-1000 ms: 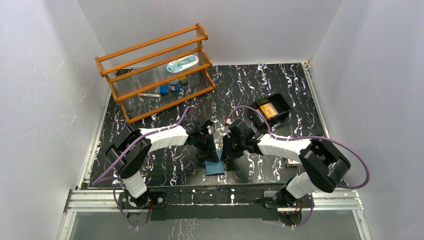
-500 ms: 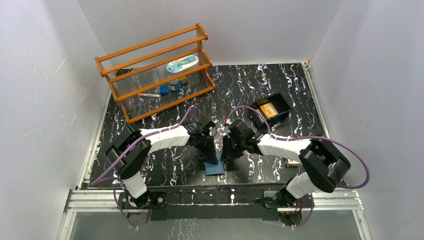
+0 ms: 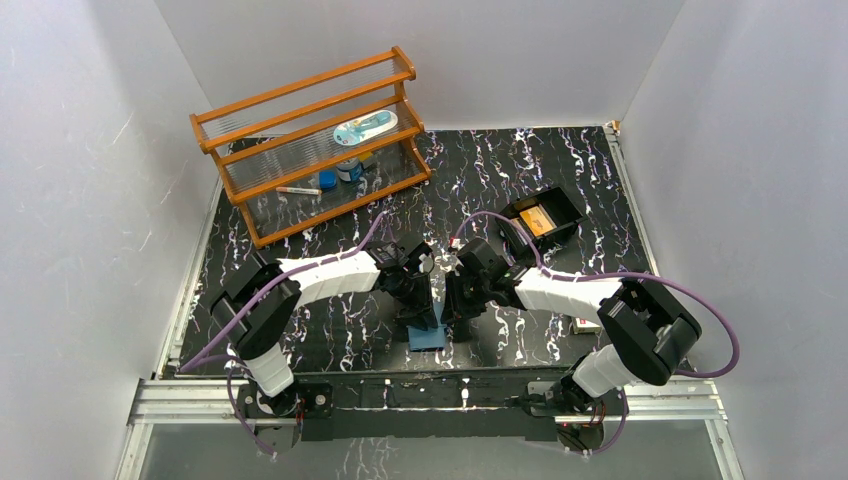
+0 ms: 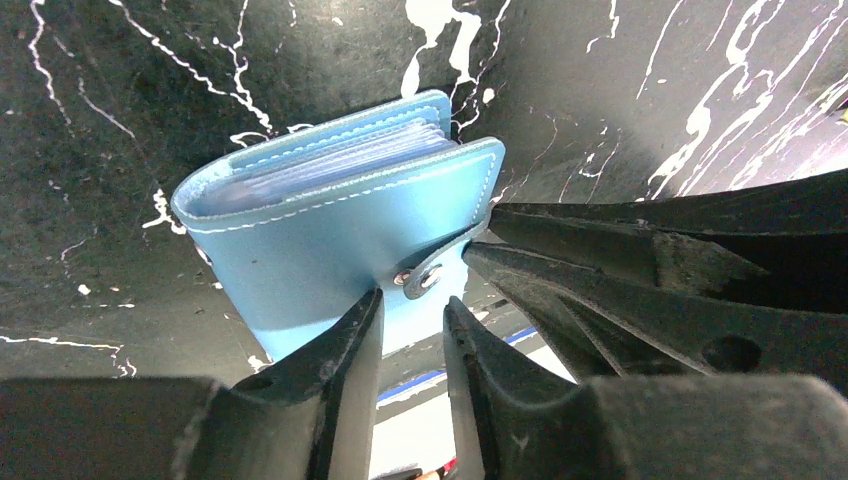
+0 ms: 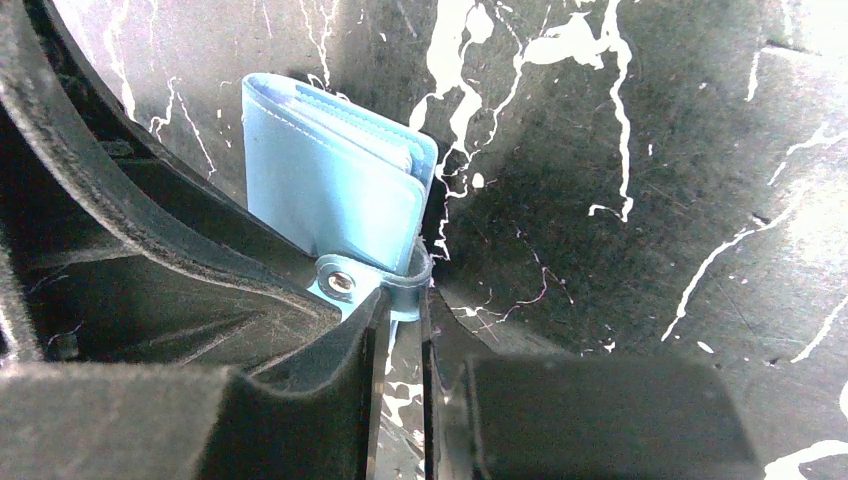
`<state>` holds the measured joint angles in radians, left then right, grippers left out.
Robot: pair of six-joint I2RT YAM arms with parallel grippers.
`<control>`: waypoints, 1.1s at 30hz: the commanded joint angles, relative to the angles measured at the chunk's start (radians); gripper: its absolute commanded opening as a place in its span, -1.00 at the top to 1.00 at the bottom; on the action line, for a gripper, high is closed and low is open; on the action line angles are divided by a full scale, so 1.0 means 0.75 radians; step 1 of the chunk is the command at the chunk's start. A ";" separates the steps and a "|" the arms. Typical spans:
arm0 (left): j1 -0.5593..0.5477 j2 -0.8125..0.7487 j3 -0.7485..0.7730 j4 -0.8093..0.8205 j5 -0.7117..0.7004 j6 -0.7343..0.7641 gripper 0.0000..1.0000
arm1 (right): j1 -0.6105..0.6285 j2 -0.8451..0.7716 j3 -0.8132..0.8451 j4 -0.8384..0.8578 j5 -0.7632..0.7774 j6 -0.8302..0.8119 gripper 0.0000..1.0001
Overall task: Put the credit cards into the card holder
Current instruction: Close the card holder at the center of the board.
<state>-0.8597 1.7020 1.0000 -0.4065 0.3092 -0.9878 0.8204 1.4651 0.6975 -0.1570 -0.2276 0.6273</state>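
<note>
Left gripper [image 4: 412,300], left wrist view: parted a crack, tips just below the snap tab [image 4: 420,278] of the blue card holder [image 4: 330,230], either side of the cover's lower edge. No clear pinch on anything. Holder folded, clear sleeves showing between the covers, seemingly propped on edge over the marbled table [image 4: 120,120]. Cannot tell whether touching it.

Right wrist view: right gripper [image 5: 404,318] squeezed almost flat on the tab strap, snap stud right at the fingertips. Tab looks pulled free of the cover, covers gaping slightly beyond.

Top view: both arms meeting over the holder, near the front middle of the table. Orange credit card [image 3: 537,221] lying in the black tray [image 3: 562,203] at far right, well apart from the holder. Other cards not made out. Wooden rack [image 3: 310,140] back left, not involved.

Read: opening step, unsnapping and spreading the holder. No card in hand or in a slot yet.

Next: hold the tab, get the left fingers onto the opposite cover, peel apart until the slots show, lay flat, then fetch a card. Risk: thin strap slipping out of the pinch.
</note>
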 commanded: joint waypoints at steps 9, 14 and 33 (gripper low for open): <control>-0.004 -0.073 -0.046 -0.056 -0.093 -0.010 0.44 | 0.023 0.004 0.061 0.011 -0.057 -0.027 0.53; -0.005 -0.079 -0.056 -0.026 -0.093 -0.016 0.43 | 0.037 0.011 0.076 0.015 -0.058 -0.029 0.53; -0.005 -0.095 -0.065 -0.024 -0.121 -0.032 0.46 | 0.066 0.039 0.083 0.015 -0.069 -0.044 0.53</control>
<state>-0.8608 1.6604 0.9615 -0.3897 0.2581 -1.0142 0.8551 1.4796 0.7185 -0.1608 -0.2501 0.6086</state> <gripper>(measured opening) 0.269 0.237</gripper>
